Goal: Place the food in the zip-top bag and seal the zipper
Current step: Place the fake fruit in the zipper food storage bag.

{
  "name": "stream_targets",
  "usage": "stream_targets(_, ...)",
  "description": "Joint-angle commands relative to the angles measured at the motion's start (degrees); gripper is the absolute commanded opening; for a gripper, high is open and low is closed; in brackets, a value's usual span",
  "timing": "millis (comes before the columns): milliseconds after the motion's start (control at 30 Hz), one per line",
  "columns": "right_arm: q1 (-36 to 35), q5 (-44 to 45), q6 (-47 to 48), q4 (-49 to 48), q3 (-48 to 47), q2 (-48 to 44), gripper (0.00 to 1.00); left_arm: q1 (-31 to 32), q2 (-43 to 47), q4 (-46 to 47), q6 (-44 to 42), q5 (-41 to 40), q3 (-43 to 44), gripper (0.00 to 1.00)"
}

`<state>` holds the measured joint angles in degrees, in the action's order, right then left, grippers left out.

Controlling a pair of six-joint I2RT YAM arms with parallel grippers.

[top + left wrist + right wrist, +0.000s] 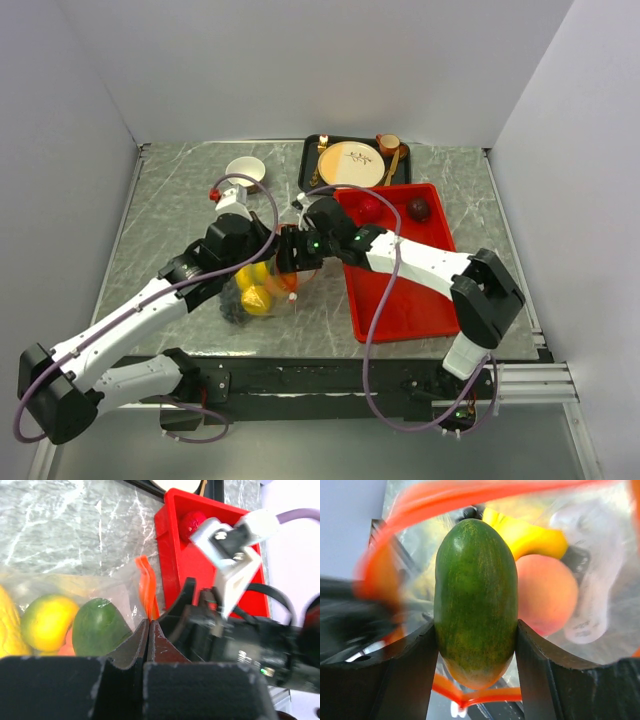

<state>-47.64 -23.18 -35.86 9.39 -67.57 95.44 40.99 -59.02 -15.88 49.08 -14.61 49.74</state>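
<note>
The zip-top bag (255, 295) lies on the table between the arms, with yellow and orange food inside. My left gripper (149, 622) is shut on the orange-red zipper (145, 580) at the bag's mouth. My right gripper (476, 645) is shut on a green mango (475, 600), held upright inside the open mouth, with the zipper strip (490, 697) looping round it. Behind the mango lie a peach (545, 597) and a yellow banana-like piece (525, 535). A red apple (370, 207) and a dark plum (418, 208) sit in the red tray (410, 300).
A black tray with a cream plate (351, 163), cutlery and a cup stands at the back. A white bowl (246, 170) sits at the back left. The two arms cross close together over the bag.
</note>
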Motion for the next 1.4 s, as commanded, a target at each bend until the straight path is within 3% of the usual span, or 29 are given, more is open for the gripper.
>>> stream_targets(0, -1.2, 0.0, -2.8, -6.7, -1.3, 1.2, 0.37, 2.0, 4.0, 3.7, 2.2, 1.1, 0.7, 0.01)
stream_targets(233, -2.2, 1.0, -5.4, -11.4, 0.5, -0.2, 0.42, 2.0, 5.4, 0.5, 1.6, -0.8, 1.5, 0.01)
stream_targets(467, -4.4, 8.8, -9.8, -14.6, 0.9, 0.9, 0.45, 2.1, 7.5, 0.6, 2.5, -2.0, 0.6, 0.01)
stream_targets(733, -5.3, 10.5, -10.6, -18.8, 2.7, 2.1, 0.70, 2.0, 8.9, -0.5, 3.0, -3.6, 0.5, 0.01)
stream_targets(967, -5.1, 15.0, -8.7, -17.8, 5.6, -2.6, 0.85, 2.1, 10.1, -1.1, 3.5, -5.5, -0.1, 0.01)
stream_targets(1367, -4.6, 30.5, -5.8, -13.4, 13.3, -18.3, 0.91, 2.1, 10.2, -1.7, 3.7, -6.6, -0.4, 0.02)
